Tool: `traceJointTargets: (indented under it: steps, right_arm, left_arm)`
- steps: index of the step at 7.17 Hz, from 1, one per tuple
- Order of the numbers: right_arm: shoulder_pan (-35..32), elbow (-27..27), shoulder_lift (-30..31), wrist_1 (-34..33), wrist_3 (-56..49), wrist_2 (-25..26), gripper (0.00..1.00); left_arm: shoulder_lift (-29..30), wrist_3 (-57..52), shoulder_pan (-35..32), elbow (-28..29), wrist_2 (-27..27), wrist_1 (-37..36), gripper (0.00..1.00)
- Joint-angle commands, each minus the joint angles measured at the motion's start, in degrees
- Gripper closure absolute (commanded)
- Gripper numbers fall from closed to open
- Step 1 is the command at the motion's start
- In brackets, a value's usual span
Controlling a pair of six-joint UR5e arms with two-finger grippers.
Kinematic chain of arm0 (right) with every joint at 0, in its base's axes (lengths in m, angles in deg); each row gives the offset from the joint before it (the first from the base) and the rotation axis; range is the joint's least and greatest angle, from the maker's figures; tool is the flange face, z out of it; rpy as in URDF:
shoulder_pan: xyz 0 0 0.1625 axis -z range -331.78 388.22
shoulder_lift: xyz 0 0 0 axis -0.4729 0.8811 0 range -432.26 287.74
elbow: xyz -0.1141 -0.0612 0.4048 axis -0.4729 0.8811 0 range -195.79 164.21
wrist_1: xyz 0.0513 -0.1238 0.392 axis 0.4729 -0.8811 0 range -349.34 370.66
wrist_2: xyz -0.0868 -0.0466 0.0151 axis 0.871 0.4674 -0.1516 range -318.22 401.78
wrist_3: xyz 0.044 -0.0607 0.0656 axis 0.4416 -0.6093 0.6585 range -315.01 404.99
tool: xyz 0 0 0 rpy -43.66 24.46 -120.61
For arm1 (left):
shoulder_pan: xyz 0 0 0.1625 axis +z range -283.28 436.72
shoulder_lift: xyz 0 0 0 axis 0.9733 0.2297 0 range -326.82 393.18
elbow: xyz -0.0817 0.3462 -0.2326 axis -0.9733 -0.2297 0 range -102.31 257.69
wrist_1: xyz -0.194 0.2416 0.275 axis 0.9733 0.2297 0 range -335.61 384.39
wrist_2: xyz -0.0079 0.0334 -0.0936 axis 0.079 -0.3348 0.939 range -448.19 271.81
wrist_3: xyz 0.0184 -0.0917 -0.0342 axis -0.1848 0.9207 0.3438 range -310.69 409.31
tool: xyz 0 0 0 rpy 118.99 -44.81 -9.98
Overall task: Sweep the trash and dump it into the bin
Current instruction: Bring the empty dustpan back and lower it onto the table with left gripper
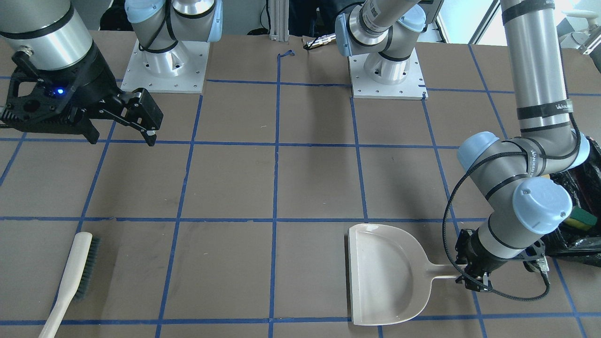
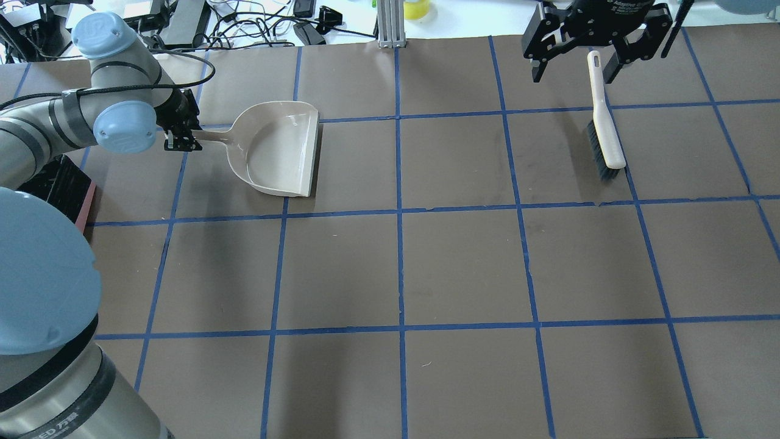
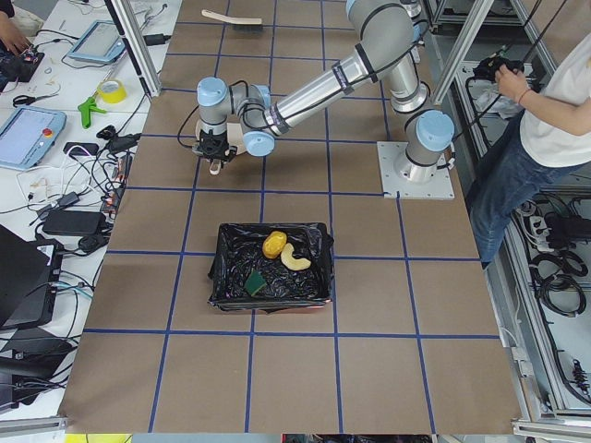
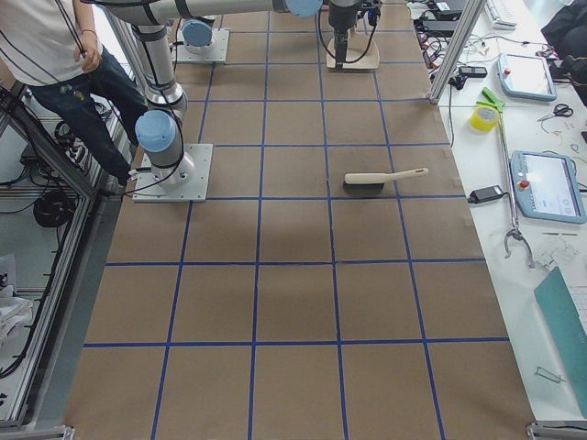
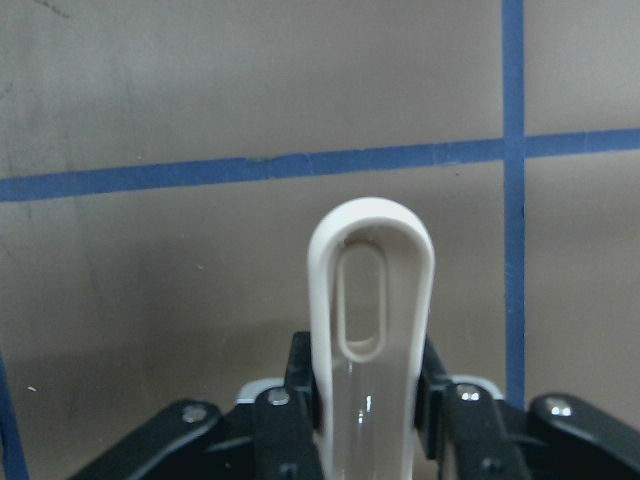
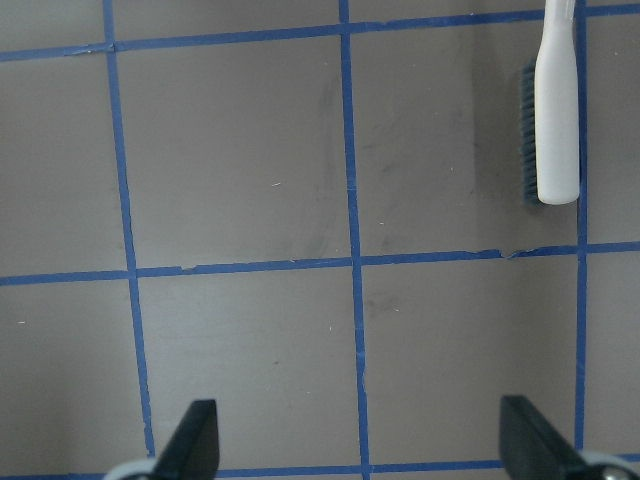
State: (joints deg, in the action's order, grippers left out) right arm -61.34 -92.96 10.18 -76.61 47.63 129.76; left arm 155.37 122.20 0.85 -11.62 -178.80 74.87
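The bin [image 3: 220, 277], pink with a black bag, holds the trash: a yellow-orange potato-like piece [image 3: 274, 245], a tan croissant-like piece [image 3: 296, 259] and a green-and-yellow sponge wedge [image 3: 256, 282]. The sponge also shows in the front view [image 1: 580, 218]. My left gripper [image 2: 182, 139] is shut on the handle [image 5: 370, 300] of the empty beige dustpan [image 2: 277, 149], which lies flat on the table beside the bin. My right gripper [image 2: 577, 61] is open and empty, held high above bare table.
The brush [image 1: 75, 274] lies flat on the table, bristles down, far from the dustpan [image 1: 385, 274]. The bin's pink wall [image 2: 89, 201] is at the left edge under my left arm. Both arm bases [image 1: 164, 65] stand at the table's far side in the front view.
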Motion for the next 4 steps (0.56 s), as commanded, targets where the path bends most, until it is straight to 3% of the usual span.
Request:
traceJointTargets:
  steps: [1, 2, 3, 4]
  right_arm:
    - [0.00, 0.00, 0.00, 0.00, 0.00, 0.00, 0.00]
    - [0.00, 0.00, 0.00, 0.00, 0.00, 0.00, 0.00]
    - [0.00, 0.00, 0.00, 0.00, 0.00, 0.00, 0.00]
    - [0.00, 0.00, 0.00, 0.00, 0.00, 0.00, 0.00]
  left_arm:
    - [0.15, 0.14, -0.07, -0.42, 0.17, -0.29, 1.00]
    - [0.07, -0.12, -0.07, -0.51, 0.00, -0.29, 1.00]
    - [-0.02, -0.47, -0.07, -0.69, -0.26, -0.29, 0.89]
    - [-0.81, -0.65, -0.07, -0.78, -1.14, -0.29, 0.39]
